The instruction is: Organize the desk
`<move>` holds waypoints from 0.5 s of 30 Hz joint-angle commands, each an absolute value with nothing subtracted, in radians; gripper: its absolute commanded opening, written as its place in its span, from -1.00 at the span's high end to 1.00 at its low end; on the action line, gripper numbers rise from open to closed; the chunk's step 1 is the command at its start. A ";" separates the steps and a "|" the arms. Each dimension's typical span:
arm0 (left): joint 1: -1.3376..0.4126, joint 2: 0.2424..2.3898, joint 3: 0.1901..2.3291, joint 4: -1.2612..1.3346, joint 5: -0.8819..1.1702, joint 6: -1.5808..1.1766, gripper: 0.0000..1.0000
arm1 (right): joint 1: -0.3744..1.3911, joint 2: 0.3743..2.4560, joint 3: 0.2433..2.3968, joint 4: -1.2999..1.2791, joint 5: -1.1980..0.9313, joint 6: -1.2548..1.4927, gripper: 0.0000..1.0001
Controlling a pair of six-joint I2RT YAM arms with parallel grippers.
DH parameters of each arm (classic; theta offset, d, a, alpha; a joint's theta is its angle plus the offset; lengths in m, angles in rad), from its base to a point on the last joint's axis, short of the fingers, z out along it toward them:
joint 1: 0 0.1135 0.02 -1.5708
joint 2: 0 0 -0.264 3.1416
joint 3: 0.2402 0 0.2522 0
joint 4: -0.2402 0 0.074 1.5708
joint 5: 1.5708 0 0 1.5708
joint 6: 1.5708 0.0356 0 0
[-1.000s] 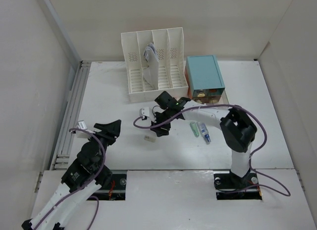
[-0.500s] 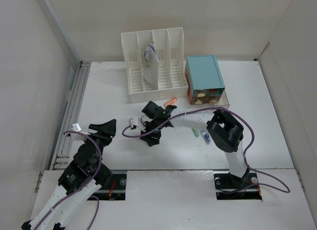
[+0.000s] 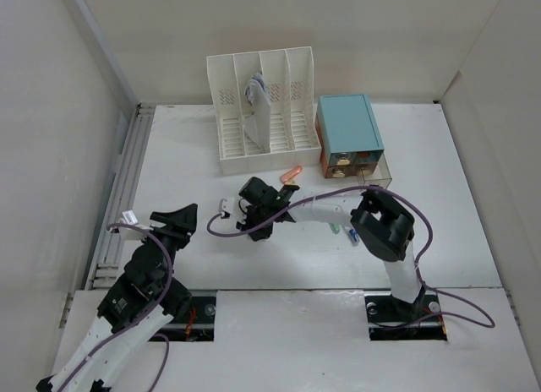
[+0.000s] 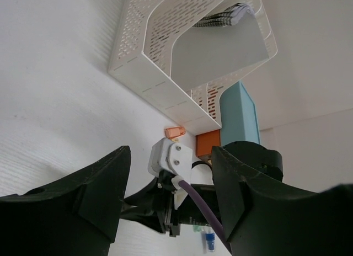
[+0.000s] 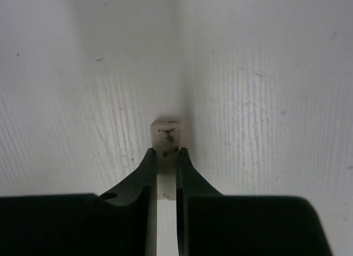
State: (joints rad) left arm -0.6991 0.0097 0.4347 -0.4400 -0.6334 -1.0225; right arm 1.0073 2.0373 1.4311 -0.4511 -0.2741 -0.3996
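The desk [image 3: 182,160] is a wide white tabletop. My right gripper [image 3: 254,227] reaches left of the middle and points down at it. In the right wrist view the gripper [image 5: 166,156] is shut on a small white eraser [image 5: 167,133] with black specks, which rests against the desk [image 5: 265,74]. My left gripper [image 3: 176,218] hovers near the front left, open and holding nothing. In the left wrist view its jaws [image 4: 170,176] stand wide apart, framing the right arm's wrist.
A white slotted file rack [image 3: 262,105] holding papers stands at the back, a teal-topped drawer box [image 3: 348,126] to its right. An orange clip [image 3: 291,171] lies before the rack. Green and blue pens [image 3: 344,232] lie under the right arm. Grey rails [image 3: 125,185] edge the left.
The right arm swung left and down over the small white eraser, and its jaws closed on it. The left arm drew back a little toward the front left.
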 commanded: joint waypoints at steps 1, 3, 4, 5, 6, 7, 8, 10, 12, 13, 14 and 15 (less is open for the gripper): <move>-0.701 -0.100 0.472 -0.431 -0.650 -1.011 -0.14 | 1.012 2.077 1.411 -0.459 -0.193 -0.391 0.94; -0.701 -0.100 0.482 -0.431 -0.650 -1.011 -0.14 | 1.012 2.040 1.411 -0.459 -0.172 -0.413 1.00; -0.701 -0.100 0.482 -0.431 -0.650 -1.011 -0.14 | 1.012 2.019 1.411 -0.459 -0.172 -0.425 1.00; -0.701 -0.109 0.482 -0.431 -0.650 -1.002 -0.14 | 1.002 1.994 1.401 -0.459 -0.163 -0.437 1.00; -0.701 -0.109 0.482 -0.431 -0.650 -1.002 -0.14 | 0.993 1.944 1.401 -0.459 -0.163 -0.437 1.00; -0.701 -0.109 0.482 -0.431 -0.650 -1.002 -0.14 | 0.967 1.921 1.401 -0.469 -0.163 -0.451 1.00; -0.701 -0.109 0.482 -0.431 -0.650 -1.002 -0.14 | 0.950 1.896 1.401 -0.469 -0.143 -0.451 1.00; -0.701 -0.109 0.473 -0.420 -0.641 -1.002 -0.14 | 0.908 1.823 1.401 -0.469 -0.102 -0.460 1.00; -0.701 -0.109 0.472 -0.402 -0.632 -0.992 -0.14 | 0.833 1.774 1.410 -0.482 -0.089 -0.471 1.00; -0.701 -0.109 0.460 -0.402 -0.632 -0.992 -0.14 | 0.807 1.728 1.410 -0.482 -0.072 -0.471 1.00; -0.701 -0.109 0.460 -0.391 -0.620 -0.992 -0.14 | 0.758 1.704 1.410 -0.482 -0.060 -0.471 1.00; -0.701 -0.109 0.460 -0.391 -0.620 -0.992 -0.14 | 0.733 1.681 1.410 -0.492 -0.060 -0.480 1.00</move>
